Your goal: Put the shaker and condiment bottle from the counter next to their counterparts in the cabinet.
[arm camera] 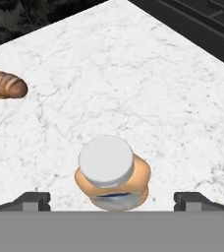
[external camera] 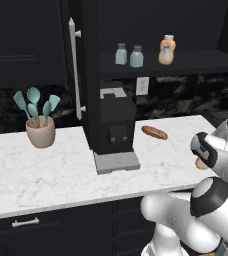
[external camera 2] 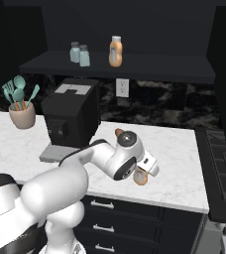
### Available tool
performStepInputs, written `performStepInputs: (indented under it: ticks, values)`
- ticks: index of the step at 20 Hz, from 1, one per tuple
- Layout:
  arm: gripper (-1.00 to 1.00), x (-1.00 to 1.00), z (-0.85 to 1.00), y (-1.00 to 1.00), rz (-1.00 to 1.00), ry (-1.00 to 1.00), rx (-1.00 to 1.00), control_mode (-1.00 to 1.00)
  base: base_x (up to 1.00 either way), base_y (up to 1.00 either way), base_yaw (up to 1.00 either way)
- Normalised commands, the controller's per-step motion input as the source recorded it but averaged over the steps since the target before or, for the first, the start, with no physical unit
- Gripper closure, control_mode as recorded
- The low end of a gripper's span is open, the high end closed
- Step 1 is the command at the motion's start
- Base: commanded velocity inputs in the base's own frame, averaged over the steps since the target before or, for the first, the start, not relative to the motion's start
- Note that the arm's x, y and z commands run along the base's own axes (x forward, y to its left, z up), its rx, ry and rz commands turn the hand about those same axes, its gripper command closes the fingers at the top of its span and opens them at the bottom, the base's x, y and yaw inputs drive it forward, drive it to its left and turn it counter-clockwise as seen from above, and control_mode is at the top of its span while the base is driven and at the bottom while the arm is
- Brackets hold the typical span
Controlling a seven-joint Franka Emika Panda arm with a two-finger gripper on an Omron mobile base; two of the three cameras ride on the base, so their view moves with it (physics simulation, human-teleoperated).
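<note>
Item: condiment bottle (arm camera: 111, 177), small, orange-bodied, with a broad pale grey cap and a whitish label band just visible under its shoulder; standing upright on the white marble tabletop (external camera: 46, 170) toward its right end, near the dark stove (external camera 2: 224, 163). Hand (arm camera: 111, 199): directly above the bottle, fingers (arm camera: 33, 201) spread wide apart to either side of it, neither touching, nothing clamped; the stance looks like a top-down approach for a grasp about the body. Cabinet (external camera: 91, 75): black wall cupboard, door swung open with its long white bar handle (external camera: 75, 70) facing out, presumably so the shelf can be reached. On the shelf (external camera 2: 135, 67): two small shakers side by side, shaker (external camera: 120, 54) and paler shaker (external camera: 136, 56), with a second orange bottle (external camera: 167, 50) a little to their right; the shaker pair seems already made up, so the bottle on the tabletop appears to be the remaining piece, destined for a spot beside its orange twin. Other stock on the tabletop: black coffee machine (external camera: 115, 127) below the shelf, bread loaf (external camera: 154, 132) lying beside it, beige pot of teal utensils (external camera: 40, 127) well to the left
</note>
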Motion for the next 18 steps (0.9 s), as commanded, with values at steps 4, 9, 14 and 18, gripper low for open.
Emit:
performStepInputs:
  ticks: [4,9,14,18]
  values:
    - [-1.00,0.05,-0.16,0.00,0.02,0.00,-0.01,-1.00,0.00,0.00,0.00]
    - [-1.00,0.15,-0.15,0.00,0.01,0.02,-0.04,-1.00,0.00,0.00,0.00]
    - [-1.00,0.19,-0.15,0.00,0.00,0.02,-0.05,-1.00,0.00,0.00,0.00]
    - [1.00,0.08,-0.10,0.04,0.00,0.00,-0.05,-1.00,0.00,0.00,0.00]
